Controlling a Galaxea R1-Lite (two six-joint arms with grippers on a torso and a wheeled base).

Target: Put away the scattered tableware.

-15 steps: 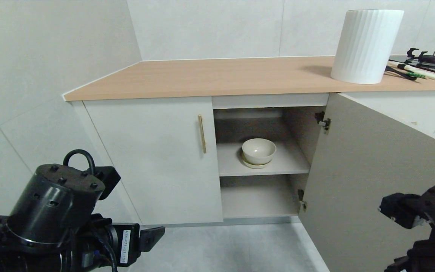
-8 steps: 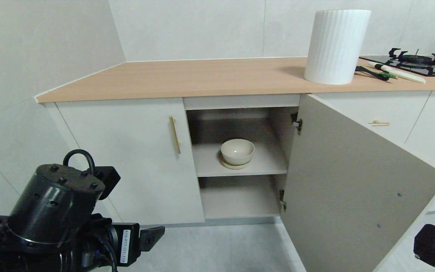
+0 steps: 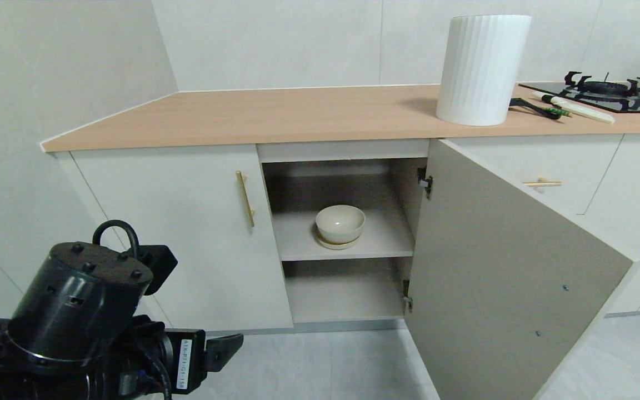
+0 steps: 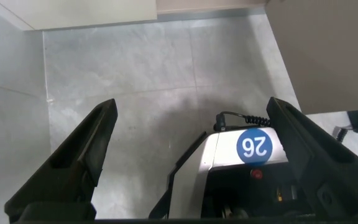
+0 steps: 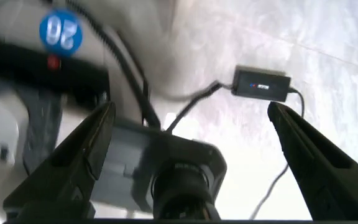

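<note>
Since the bowl [image 3: 340,222] is already sitting on a small plate [image 3: 335,243] on the middle shelf [image 3: 386,241] of the cupboard, I'd say a good chunk of this job is done. The cupboard door [image 3: 498,261] hangs wide open, so closing up hasn't happened yet.

What's left, as far as I can tell, is the couple of long utensils [image 3: 561,105] lying on the counter [image 3: 275,114] over on the right, just beside the tall white ribbed container [image 3: 482,69] and right at the edge of the stove [image 3: 603,89]. Can't make out exactly what they are, something with a cream handle and something dark with a bit of green.

The left arm is still and the right arm is moving right now. The left gripper [image 4: 191,106] is down low over the floor with its jaws spread wide and nothing between them. Same for the right gripper [image 5: 191,109]: jaws apart, empty, with a power brick and cable [image 5: 260,83] on the floor below it.

Obstacle-wise, that open door sticks out between the robot and the right end of the counter, and the white container crowds the utensils. The left door with the brass handle [image 3: 245,198] is shut.
</note>
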